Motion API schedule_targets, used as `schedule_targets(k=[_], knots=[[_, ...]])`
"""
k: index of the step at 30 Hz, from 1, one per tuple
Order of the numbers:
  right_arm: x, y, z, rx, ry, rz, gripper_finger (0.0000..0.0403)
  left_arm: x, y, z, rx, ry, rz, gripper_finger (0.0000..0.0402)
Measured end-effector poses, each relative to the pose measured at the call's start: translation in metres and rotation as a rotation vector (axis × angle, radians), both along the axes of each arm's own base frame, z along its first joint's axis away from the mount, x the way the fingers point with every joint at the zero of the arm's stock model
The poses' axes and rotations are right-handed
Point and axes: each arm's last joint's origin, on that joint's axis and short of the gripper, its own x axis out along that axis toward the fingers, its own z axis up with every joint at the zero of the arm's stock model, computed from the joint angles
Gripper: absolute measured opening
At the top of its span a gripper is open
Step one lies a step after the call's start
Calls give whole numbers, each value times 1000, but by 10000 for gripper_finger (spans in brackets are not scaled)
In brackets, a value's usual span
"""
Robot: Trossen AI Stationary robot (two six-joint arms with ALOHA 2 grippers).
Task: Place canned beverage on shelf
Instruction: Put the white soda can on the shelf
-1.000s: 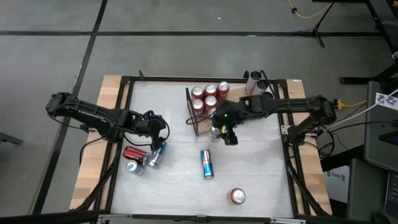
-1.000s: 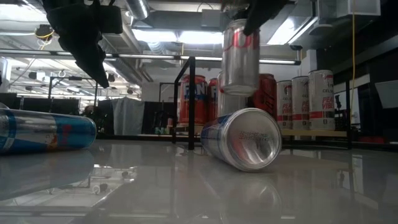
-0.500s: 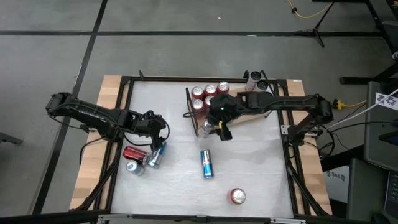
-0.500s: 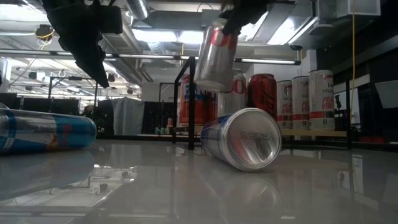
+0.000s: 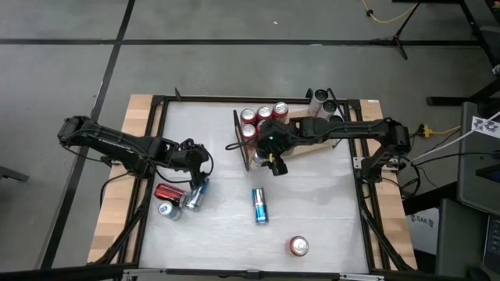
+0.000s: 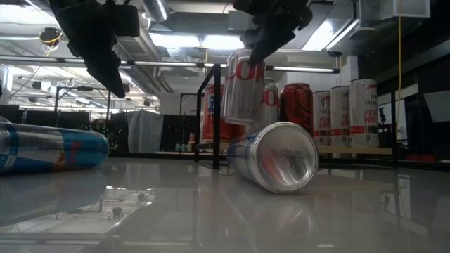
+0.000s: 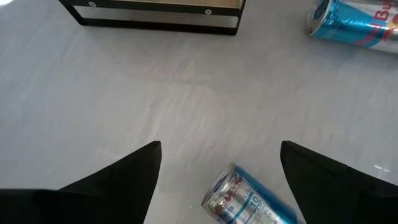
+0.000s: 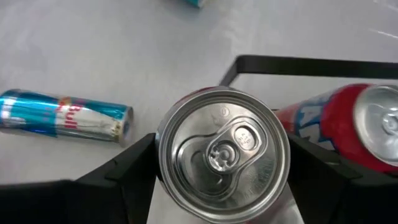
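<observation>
White table (image 5: 312,218) mostly unchanged, but we see the right gripper (image 5: 273,153) clamped on the silver can (image 6: 244,88) has swung from 5 o'clock of the shelf (image 5: 301,147) to over its railed edge (placement near), while the left gripper (image 5: 197,165) waits, jaws apart.

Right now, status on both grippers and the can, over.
Right gripper shut on silver can, airborne at the shelf rail. Left gripper open, idle above a blue can. Red cans crowd the shelf's far end.
</observation>
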Motion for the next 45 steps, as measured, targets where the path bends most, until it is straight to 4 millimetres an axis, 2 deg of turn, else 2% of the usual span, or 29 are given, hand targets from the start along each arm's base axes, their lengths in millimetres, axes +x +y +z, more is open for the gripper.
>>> schedule_targets(k=[11, 15, 24, 34, 45], knots=[[0, -21, 1, 12, -19, -47, 282, 2, 0, 1, -3, -21, -1, 319], [1, -21, 2, 18, -35, -34, 282, 2, 0, 1, -3, -22, -1, 319], [12, -21, -17, 9, 13, -19, 282, 3, -1, 2, -5, -32, -1, 319], [13, -22, -17, -30, 1, -4, 282, 3, -1, 2, -2, -38, -7, 319], [18, -24, -26, -56, 21, 0, 283, 3, -1, 2, -4, -38, -9, 319]])
